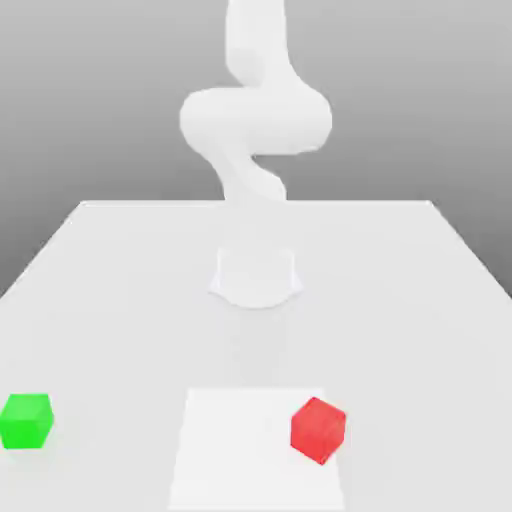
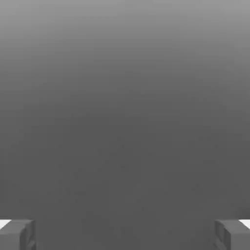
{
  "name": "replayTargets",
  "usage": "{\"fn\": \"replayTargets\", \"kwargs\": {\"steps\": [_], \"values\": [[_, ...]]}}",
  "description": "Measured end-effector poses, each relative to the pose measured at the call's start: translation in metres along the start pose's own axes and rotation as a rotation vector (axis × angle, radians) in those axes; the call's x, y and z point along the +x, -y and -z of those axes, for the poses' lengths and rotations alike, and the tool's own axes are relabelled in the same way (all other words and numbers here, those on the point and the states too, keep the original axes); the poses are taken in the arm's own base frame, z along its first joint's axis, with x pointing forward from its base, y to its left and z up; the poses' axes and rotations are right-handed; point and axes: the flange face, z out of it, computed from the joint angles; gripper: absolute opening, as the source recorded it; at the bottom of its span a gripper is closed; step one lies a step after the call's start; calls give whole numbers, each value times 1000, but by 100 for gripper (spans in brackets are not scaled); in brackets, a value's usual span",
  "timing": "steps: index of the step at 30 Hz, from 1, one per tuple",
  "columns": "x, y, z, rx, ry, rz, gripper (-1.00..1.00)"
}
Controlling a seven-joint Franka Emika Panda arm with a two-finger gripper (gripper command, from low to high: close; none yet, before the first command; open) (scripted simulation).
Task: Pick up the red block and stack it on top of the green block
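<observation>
The red block [image 1: 318,430] rests on a lighter square patch of the table near the front, toward the exterior view's right. The green block [image 1: 26,420] sits on the table at the exterior view's far left, well apart from the red one. In the hand view my gripper [image 2: 125,234] is open, its two grey fingertips [image 2: 17,234] standing wide apart with nothing between them. Behind them is a plain grey background, with no block in sight there.
The white arm [image 1: 255,120] rises from its round base [image 1: 256,275] at the middle of the white table [image 1: 400,300]. A lighter square patch [image 1: 240,450] lies at the table's front centre.
</observation>
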Motion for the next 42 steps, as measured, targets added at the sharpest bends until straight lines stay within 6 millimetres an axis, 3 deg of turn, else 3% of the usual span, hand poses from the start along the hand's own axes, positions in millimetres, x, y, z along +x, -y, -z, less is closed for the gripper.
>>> {"fn": "replayTargets", "kwargs": {"steps": [5, 10, 15, 20, 26, 27, 34, 39, 40, 42], "values": [[-34, -8, -116, -73, 163, 177, 0], [-89, -31, -214, -135, 322, 354, 0], [-158, -68, -293, -189, 482, 532, 0], [-234, -117, -348, -236, 647, 718, 0], [-276, -156, -398, -250, 691, 761, 0], [-281, -161, -405, -250, 691, 761, -100], [-282, -162, -406, -250, 693, 761, -100], [-260, -141, -371, -250, 693, 762, -100], [-252, -140, -365, -255, 691, 748, -100], [-205, -169, -367, -310, 663, 585, -100]]}}
